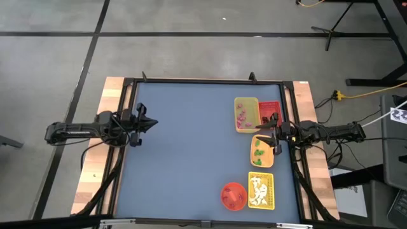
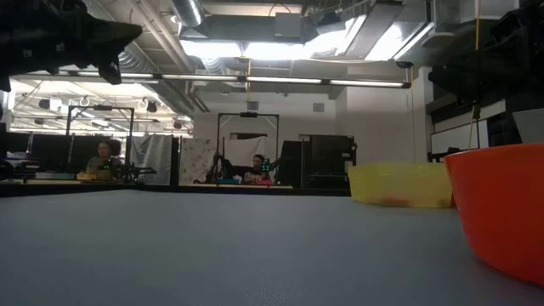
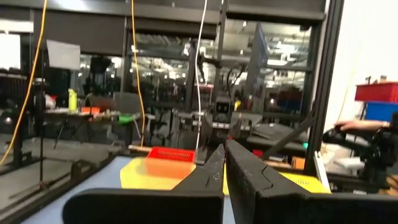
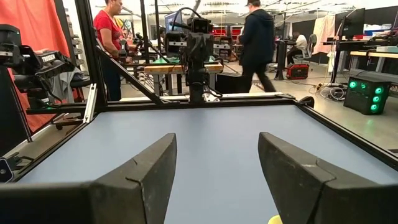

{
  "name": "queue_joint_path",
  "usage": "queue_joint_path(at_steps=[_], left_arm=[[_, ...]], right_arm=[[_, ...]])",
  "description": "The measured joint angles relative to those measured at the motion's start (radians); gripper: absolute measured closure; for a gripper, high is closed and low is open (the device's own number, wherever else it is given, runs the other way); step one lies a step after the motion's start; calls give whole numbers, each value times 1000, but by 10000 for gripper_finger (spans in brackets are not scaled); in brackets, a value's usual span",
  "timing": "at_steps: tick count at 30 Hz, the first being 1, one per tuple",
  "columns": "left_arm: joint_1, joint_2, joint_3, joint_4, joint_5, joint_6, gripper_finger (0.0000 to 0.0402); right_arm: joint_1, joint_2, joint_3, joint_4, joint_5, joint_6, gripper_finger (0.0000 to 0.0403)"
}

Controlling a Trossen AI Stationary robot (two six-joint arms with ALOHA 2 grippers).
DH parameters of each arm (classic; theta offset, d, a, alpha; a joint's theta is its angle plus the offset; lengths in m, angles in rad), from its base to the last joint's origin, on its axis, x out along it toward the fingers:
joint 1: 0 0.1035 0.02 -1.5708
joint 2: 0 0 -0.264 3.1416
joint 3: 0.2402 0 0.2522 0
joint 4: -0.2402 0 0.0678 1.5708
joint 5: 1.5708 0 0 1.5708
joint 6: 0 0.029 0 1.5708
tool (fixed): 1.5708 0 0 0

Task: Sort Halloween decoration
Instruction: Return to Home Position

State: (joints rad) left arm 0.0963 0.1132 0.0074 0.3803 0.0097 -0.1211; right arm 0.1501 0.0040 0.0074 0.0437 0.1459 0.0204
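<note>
Blue-grey tabletop (image 1: 191, 159), bare-looking across its left and middle, with no loose pieces to be made out there. At the left edge, left hand (image 1: 151, 123), raised off the surface, fingers pressed together, pinching nothing.

Further right, near the front edge, bowl (image 1: 224, 191): looks emptied from above, though too small to be sure. Beyond it, far yellow tray (image 1: 247, 99) with pink bits (image 1: 241, 117). Then orange tray (image 1: 262, 164) with green bits (image 1: 258, 152), and just beside the bowl, near yellow tray (image 1: 269, 181) heaped with ghosts (image 1: 258, 191). Touching the far yellow tray on its right, red tray (image 1: 269, 102) with dark bits (image 1: 272, 117). Above the far end of the orange tray, close to the far pair, right hand (image 4: 216, 142), fingers partly open, carrying nothing.

Judging by all this: sorting as good as done, with each kind in a tray of its own. Left to do, seemingly, only drawing the right arm back to a rest pose like the left's, and perhaps a last check of the bowl.
</note>
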Motion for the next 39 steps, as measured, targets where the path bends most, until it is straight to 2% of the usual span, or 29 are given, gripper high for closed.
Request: queue_joint_path(at_steps=[8, 32, 36, 39], left_arm=[[0, -112, 0, 1, 0, 0, 399], [-6, -111, 0, 20, 2, 2, 399], [-6, -111, 0, -49, -6, 69, 399], [-6, -111, 0, -148, -7, 66, 399]], right_arm=[[0, 0, 0, 0, -1, 0, 178], [0, 0, 0, 0, -2, 0, 178], [0, 0, 0, 0, -2, 0, 178], [0, 0, 0, 0, 1, 0, 178]])
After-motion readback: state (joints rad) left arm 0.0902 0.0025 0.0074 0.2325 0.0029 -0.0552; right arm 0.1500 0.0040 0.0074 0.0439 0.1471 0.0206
